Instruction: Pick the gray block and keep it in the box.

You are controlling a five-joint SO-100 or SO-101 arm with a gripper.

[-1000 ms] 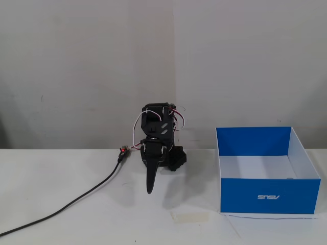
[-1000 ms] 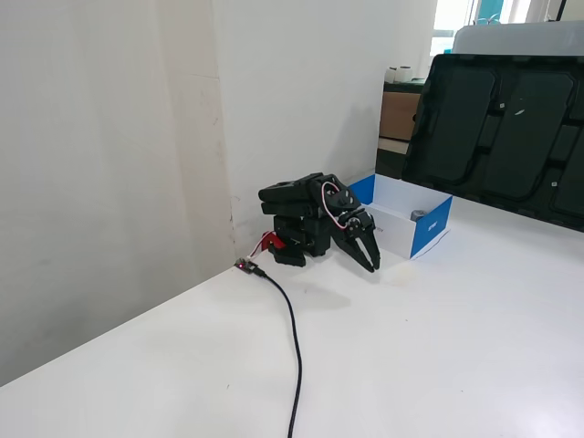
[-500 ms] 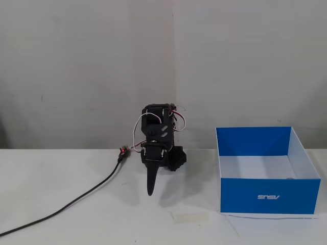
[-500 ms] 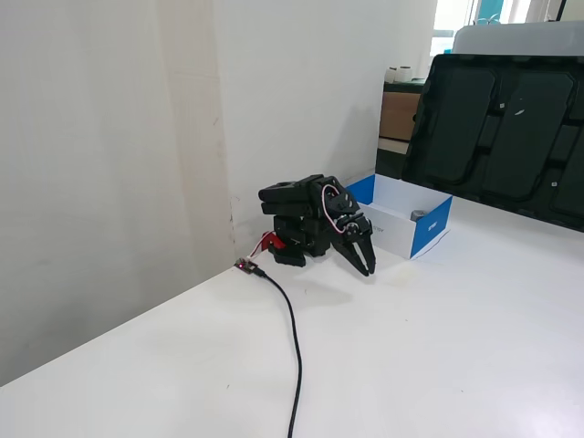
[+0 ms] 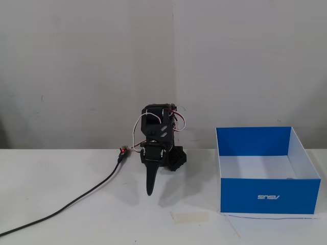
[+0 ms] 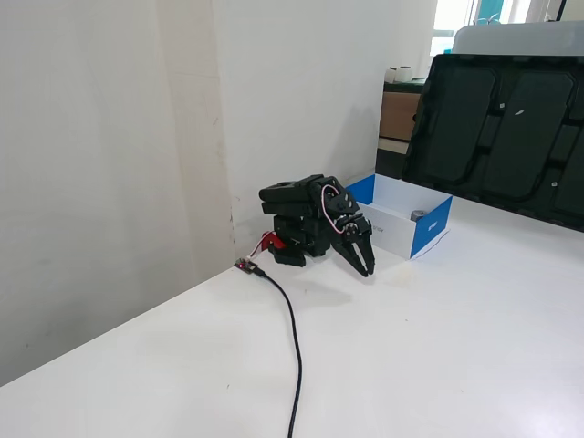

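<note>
The blue box (image 5: 265, 196) with a white inside stands open-topped on the white table at the right, and it shows too in another fixed view (image 6: 431, 228). The gray block (image 6: 418, 215) lies inside the box close to a blue wall; in a fixed view only a thin gray sliver (image 5: 290, 178) shows above the front wall. My black arm is folded low against the wall. My gripper (image 5: 149, 191) (image 6: 367, 270) points down at the table, shut and empty, well left of the box.
A black cable (image 5: 76, 201) runs from the arm's base across the table to the front left. A pale strip of tape (image 5: 189, 217) lies in front of the gripper. A large black panel (image 6: 502, 137) stands behind the box.
</note>
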